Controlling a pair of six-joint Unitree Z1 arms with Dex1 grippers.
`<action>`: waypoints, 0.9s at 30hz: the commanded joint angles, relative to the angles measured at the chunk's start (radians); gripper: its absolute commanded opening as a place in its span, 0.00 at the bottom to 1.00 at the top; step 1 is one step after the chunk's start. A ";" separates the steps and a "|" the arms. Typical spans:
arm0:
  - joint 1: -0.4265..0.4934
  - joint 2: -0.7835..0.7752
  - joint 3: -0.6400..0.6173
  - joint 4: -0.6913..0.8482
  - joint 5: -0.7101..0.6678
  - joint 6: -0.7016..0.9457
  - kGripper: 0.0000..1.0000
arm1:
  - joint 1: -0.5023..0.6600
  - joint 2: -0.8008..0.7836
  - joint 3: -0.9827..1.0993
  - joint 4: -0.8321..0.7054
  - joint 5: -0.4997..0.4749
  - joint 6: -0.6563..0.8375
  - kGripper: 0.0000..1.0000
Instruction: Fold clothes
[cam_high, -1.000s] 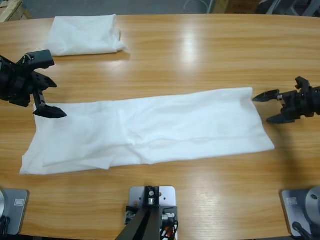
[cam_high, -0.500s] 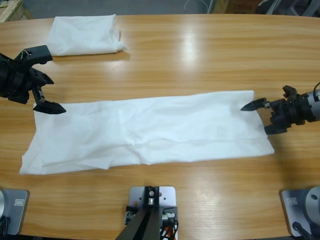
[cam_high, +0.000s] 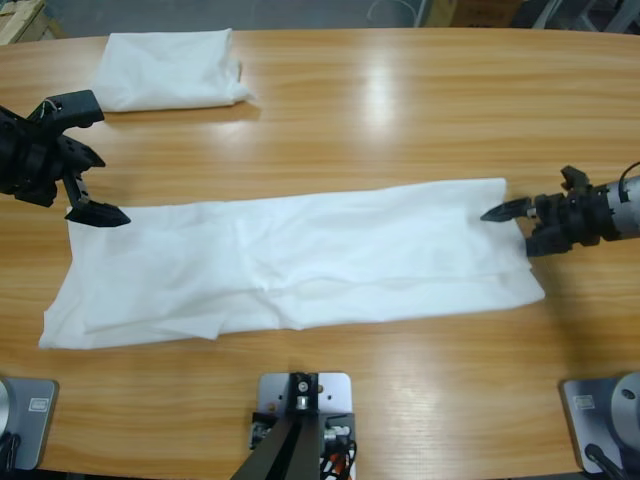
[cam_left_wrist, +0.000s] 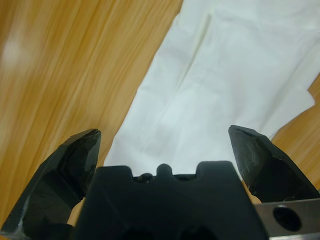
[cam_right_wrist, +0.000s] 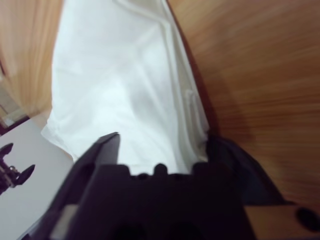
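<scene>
Wooden table held the long T-shirt. Left gripper gaped wide over one end; right gripper apparently straddled the other hem, and should close squarely.

The left gripper is hanging well above one side edge, its jaws spreading wide. The right gripper is reaching in from the opposite edge, jaws parted.

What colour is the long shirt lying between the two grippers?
Plain white, no pattern; the long shirt shows best in the high view.
</scene>
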 joint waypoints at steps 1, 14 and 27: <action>-0.006 -0.010 0.019 -0.010 0.023 -0.010 1.00 | 0.014 0.024 0.046 -0.010 0.057 -0.035 0.28; -0.006 -0.018 0.028 -0.010 0.023 -0.009 1.00 | 0.019 -0.140 0.000 0.145 -0.161 -0.054 0.00; -0.014 -0.042 0.061 -0.010 0.023 -0.012 1.00 | -0.028 -0.184 -0.171 0.392 -0.479 -0.052 0.00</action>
